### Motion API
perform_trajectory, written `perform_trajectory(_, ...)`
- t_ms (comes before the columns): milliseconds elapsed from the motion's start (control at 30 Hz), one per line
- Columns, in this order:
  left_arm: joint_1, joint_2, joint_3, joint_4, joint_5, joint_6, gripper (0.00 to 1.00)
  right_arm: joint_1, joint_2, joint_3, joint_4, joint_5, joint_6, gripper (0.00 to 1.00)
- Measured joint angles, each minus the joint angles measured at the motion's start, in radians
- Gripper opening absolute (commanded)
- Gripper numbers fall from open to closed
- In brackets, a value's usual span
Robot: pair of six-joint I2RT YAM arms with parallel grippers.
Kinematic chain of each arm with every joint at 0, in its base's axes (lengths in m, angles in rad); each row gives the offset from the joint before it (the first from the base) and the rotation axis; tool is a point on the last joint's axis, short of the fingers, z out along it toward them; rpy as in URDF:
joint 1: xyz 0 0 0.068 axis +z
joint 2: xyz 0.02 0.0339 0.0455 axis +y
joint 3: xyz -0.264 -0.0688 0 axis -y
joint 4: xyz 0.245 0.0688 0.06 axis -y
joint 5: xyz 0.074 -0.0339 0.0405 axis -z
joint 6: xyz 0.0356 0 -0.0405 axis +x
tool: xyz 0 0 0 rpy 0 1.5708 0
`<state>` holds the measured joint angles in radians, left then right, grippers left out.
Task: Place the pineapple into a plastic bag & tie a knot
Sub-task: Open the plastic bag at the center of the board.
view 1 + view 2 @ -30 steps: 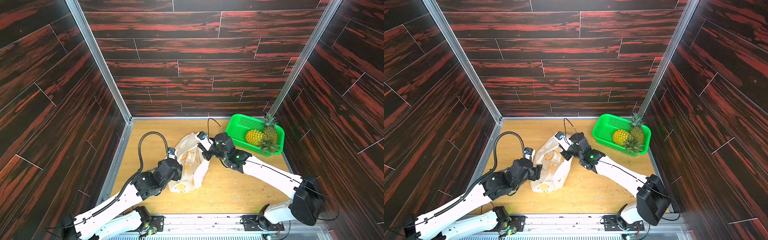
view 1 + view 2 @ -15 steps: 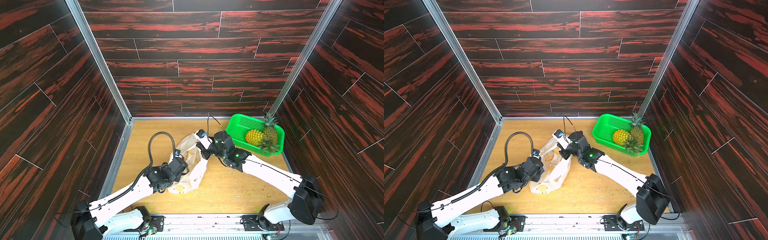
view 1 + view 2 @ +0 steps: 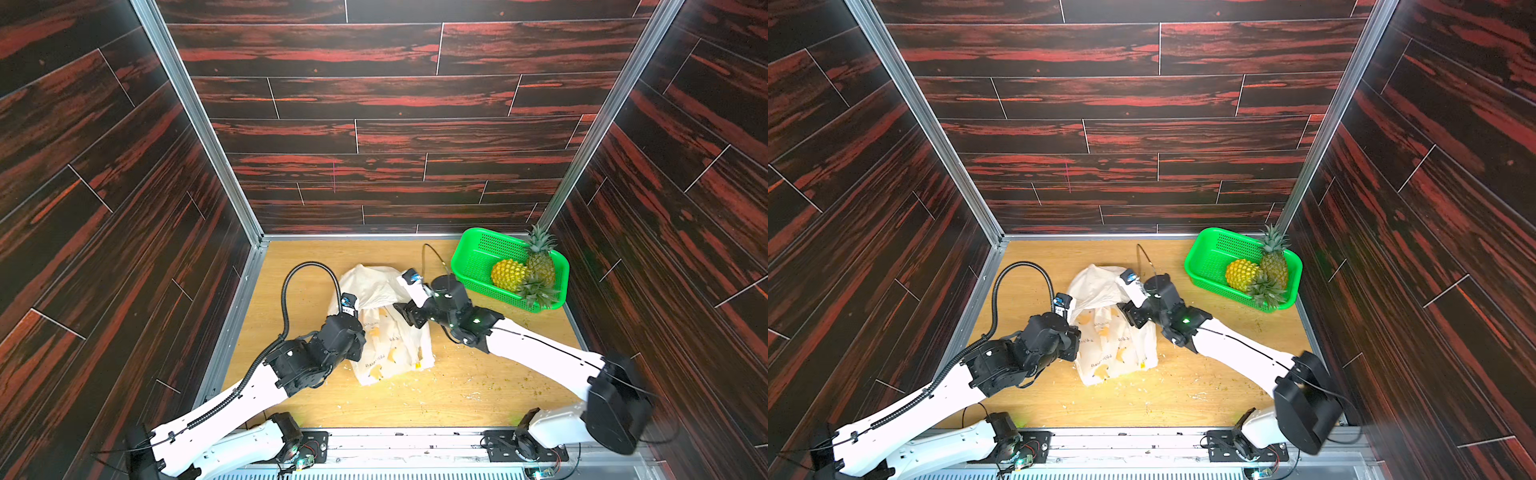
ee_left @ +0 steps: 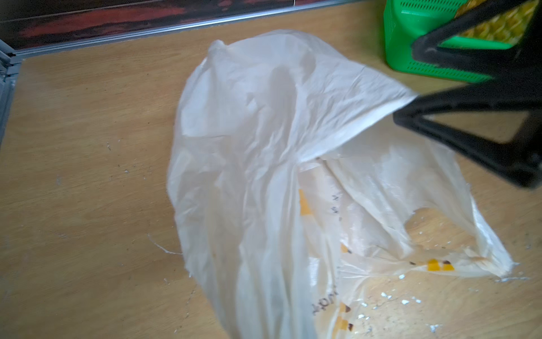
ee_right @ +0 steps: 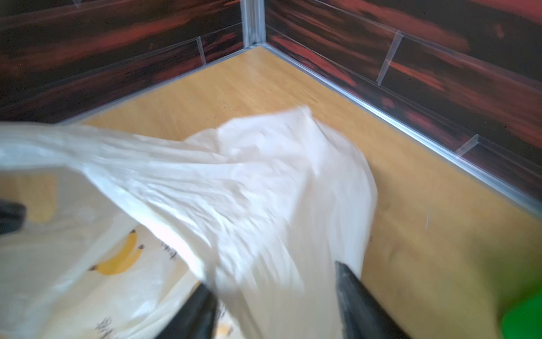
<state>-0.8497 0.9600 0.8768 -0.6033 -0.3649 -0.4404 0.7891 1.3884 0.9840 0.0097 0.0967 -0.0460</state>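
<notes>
Since the L tool has closed at the bag while the R one opened, I read this as a re-grip. L tool (image 3: 1076, 332) has gone from wide to closed at the left edge of the bag (image 3: 390, 345). Its pads are hidden under the wrist, but the sheet runs right up under its cam and a taut band pulls that way in the R wrist view, so I judge it's gripping the bag. R tool (image 5: 271, 276) was clamped on the rim and has just let go. Its jaws now stand apart, w/ plastic draped over one finger and the rim edge lying loose btw them in the R wrist view. For the task that means we're still in prep: the mouth is being re-gripped to open it, and nothing is bagged or tied yet.

Bag lies mid-desk, btw the two tools. Far half is puffed up, plain white. Near half is flatter, w/ yellow bananas & black lettering showing. It's thin and crinkly, and looks empty. One handle gap shows bare desk thru it in the L wrist view.

Basket (image 3: 473, 257) sits back-right, apart from the bag. Both pineapples are in it, one lying (image 3: 509, 275) and one upright (image 3: 540, 266). Small crumbs (image 3: 490, 386) dot the desk on the near side.
</notes>
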Motion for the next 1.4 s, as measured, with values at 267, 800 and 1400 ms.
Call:
perform_trajectory(267,0.003,0.061,0.027,0.053,0.022,-0.084,0.00,-0.011,-0.223,0.018,-0.211,0.047,0.152,0.84)
perform_trajectory(800,0.005,0.062,0.027,0.133,0.026,-0.244,0.00,0.096,-0.159,-0.278,-0.388,0.132,0.618,0.49)
perform_trajectory(1400,0.006,0.124,0.066,0.040,0.062,-0.145,0.00,-0.060,-0.101,-0.149,-0.293,0.108,0.444,0.79)
